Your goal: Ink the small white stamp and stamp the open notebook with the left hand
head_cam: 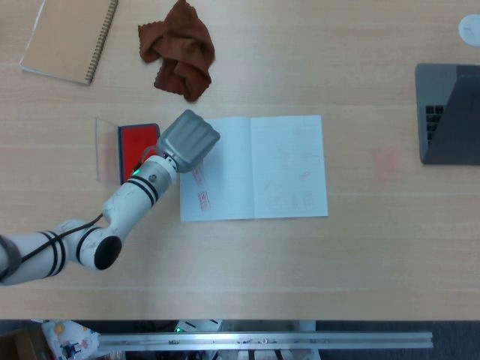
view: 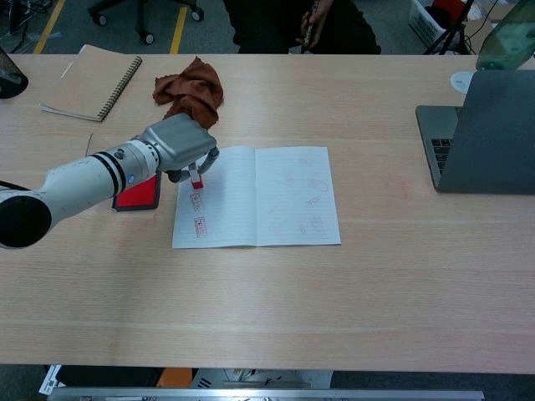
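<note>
My left hand hovers over the upper left corner of the open notebook. It grips the small white stamp, whose red base points down just above the left page. Two red stamp marks lie on that page below the hand. In the head view the hand hides the stamp. The red ink pad lies just left of the hand, its clear lid beside it. The right hand shows in neither view.
A brown cloth lies behind the notebook. A closed spiral notebook sits at the far left. A grey laptop stands at the right edge, with a white disc behind it.
</note>
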Action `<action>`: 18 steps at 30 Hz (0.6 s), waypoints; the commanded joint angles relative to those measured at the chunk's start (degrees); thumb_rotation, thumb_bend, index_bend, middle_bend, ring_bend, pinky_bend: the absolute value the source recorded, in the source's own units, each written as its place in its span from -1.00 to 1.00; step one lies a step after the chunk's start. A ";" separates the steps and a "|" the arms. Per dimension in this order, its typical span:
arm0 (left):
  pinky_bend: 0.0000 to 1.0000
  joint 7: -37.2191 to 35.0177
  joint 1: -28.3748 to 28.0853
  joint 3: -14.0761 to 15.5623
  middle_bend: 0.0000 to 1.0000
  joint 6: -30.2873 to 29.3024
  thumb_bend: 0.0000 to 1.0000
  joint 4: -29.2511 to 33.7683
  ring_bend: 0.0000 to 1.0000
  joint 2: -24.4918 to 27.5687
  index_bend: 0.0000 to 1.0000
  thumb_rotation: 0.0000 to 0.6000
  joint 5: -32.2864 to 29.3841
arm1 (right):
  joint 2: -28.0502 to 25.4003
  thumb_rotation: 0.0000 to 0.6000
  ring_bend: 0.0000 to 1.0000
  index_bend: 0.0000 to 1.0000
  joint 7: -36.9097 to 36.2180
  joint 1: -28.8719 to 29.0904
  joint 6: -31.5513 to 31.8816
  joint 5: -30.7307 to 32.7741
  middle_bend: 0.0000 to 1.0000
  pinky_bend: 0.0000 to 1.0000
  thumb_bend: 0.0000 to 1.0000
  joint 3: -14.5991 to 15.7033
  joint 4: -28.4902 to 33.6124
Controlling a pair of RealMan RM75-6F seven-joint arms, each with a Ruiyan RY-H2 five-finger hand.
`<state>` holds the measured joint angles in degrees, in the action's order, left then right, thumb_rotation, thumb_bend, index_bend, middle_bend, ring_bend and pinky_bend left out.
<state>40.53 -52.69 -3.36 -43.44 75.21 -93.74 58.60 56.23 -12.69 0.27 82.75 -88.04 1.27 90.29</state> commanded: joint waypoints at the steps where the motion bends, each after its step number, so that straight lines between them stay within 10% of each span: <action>1: 1.00 -2.37 1.61 -0.05 1.00 -3.25 -0.30 6.40 1.00 4.54 0.23 1.00 1.89 | 0.06 1.00 -0.63 -0.36 -0.16 0.12 -0.07 -0.16 -0.25 -0.48 -0.31 -0.03 -0.09; 18: 1.00 -9.15 11.52 7.28 1.00 -17.64 -0.30 19.95 1.00 14.78 0.22 1.00 20.09 | 0.27 1.00 -0.63 -0.36 -0.55 1.13 -0.35 -1.55 -0.25 -0.48 -0.31 -0.15 0.03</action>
<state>31.33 -42.69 2.71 -59.20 94.04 -79.75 76.95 56.49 -13.25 1.40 82.40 -89.59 1.11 90.32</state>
